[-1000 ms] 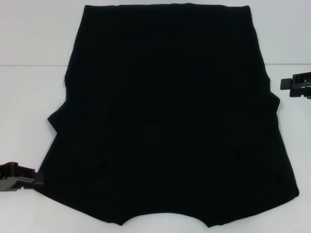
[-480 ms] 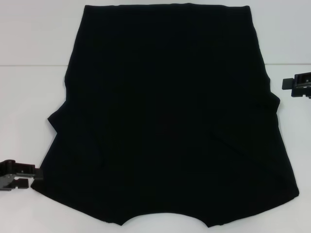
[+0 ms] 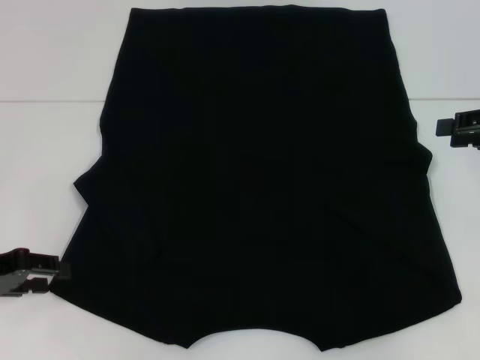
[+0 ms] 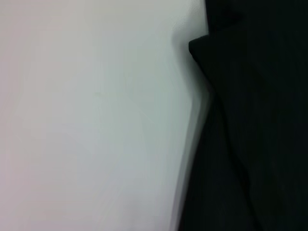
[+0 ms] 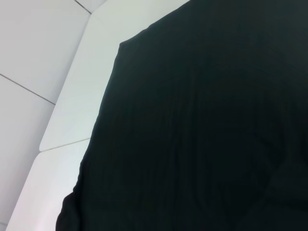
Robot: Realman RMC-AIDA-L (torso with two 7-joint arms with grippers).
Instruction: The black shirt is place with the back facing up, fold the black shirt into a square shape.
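The black shirt (image 3: 255, 187) lies spread flat on the white table (image 3: 45, 165), plain side up, with its neck notch at the near edge. No lettering shows. My left gripper (image 3: 54, 276) is low at the shirt's near-left corner, open, with its upper fingertip (image 3: 63, 270) touching the fabric edge. My right gripper (image 3: 448, 131) hovers beside the shirt's right edge, a little apart from it. The left wrist view shows a folded edge of the shirt (image 4: 250, 144) against the table. The right wrist view shows a broad stretch of the shirt (image 5: 202, 125).
Bare white table surface lies left of the shirt and to the right of it (image 3: 457, 210). A seam line (image 3: 45, 101) crosses the table at the far left. The shirt's far hem (image 3: 255, 9) reaches near the top of the head view.
My left gripper has opened wider at the shirt's near-left corner, and the fabric edge there looks unchanged. My right gripper has drifted a little to the right.
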